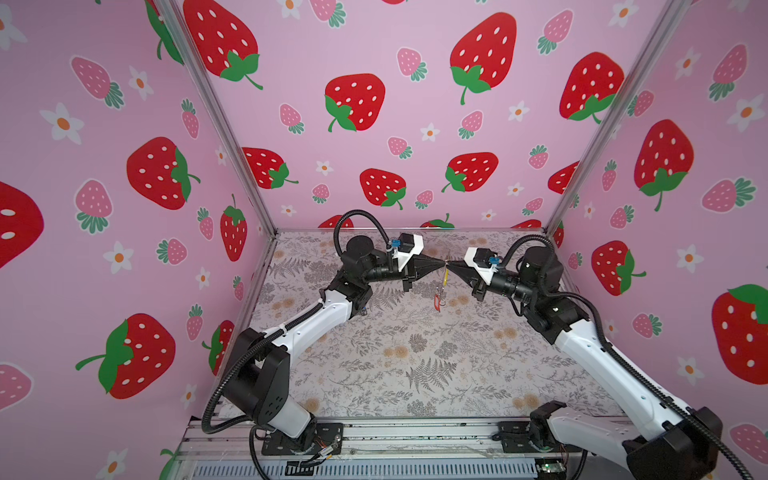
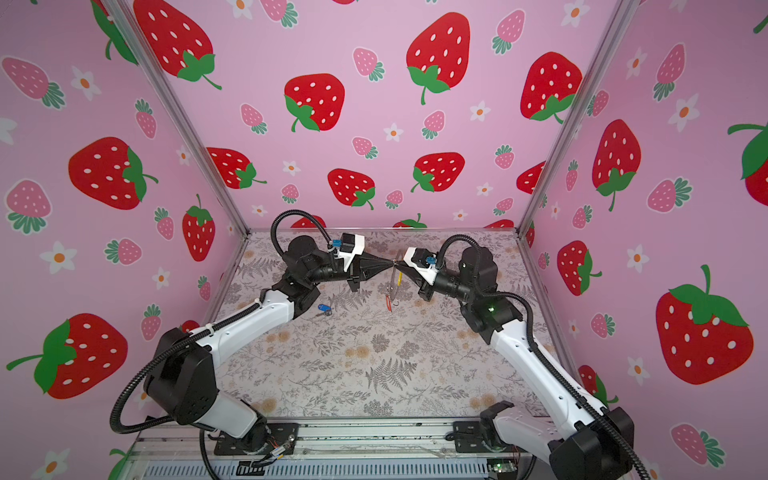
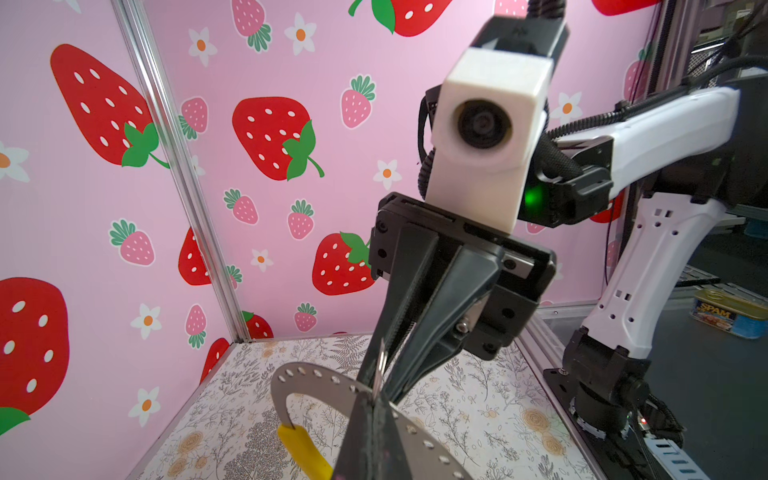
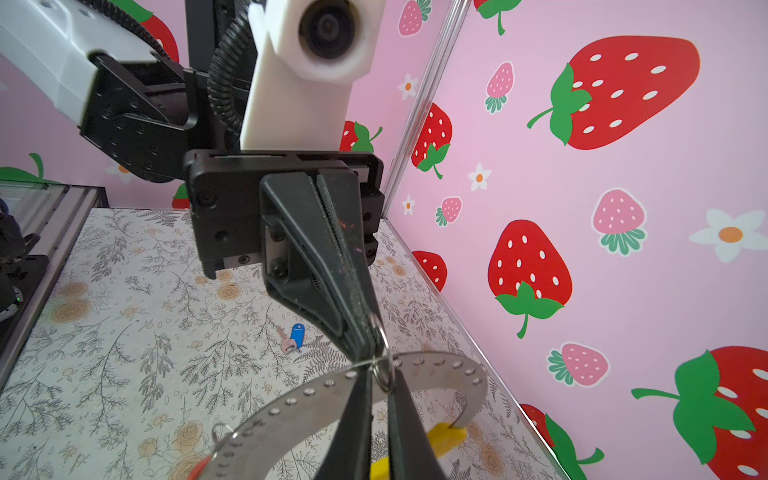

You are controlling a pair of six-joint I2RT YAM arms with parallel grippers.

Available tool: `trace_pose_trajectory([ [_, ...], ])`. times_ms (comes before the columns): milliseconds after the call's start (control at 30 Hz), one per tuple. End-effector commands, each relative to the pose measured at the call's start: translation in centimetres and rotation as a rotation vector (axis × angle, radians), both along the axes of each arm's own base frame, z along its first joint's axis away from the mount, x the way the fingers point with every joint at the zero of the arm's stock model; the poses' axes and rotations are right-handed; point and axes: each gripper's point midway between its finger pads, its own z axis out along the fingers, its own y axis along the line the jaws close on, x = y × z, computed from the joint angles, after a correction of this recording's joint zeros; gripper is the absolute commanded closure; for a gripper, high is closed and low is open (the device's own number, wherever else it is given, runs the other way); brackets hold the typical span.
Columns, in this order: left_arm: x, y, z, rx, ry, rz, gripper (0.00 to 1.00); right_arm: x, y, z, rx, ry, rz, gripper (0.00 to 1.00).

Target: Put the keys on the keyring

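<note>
Keyring (image 3: 307, 372) hangs from left gripper (image 1: 442, 261), clamped on its rim — right gripper (image 1: 451, 263) straddles that rim opposite; its grip cannot be told.

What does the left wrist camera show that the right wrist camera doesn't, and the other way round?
Only the left wrist view: a Spam tin outside the cell, beyond the right arm's base. Only the right wrist view: the blue-tagged key lying on the floral table, and a red tag at the picture's edge. Both: the perforated grey keyring with its yellow segment, clamped in the left gripper, with the right gripper facing it.
</note>
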Motion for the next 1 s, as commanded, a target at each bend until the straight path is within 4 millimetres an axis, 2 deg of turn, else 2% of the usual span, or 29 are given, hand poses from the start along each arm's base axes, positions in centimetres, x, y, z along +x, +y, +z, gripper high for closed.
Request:
trace_pose_trajectory([
  [0, -0.59, 0.13, 2.51, -0.031, -0.076, -0.015, 1.0, -0.43, 0.13, 1.32, 0.021, -0.025, 0.032, 0.88],
  [533, -0.66, 0.2, 2.4, -0.021, -0.083, -0.011, 1.0, -1.01, 0.49, 1.3, 0.028, -0.01, 0.078, 0.87],
  [933, -0.52, 0.27, 2.5, -0.02, -0.084, 0.004, 1.0, -0.37, 0.44, 1.12, 0.013, -0.017, 0.052, 0.96],
  [967, -0.36, 0.3, 2.46, -0.019, -0.081, 0.015, 0.9, -0.25, 0.35, 1.15, 0.009, -0.026, 0.041, 0.96],
])
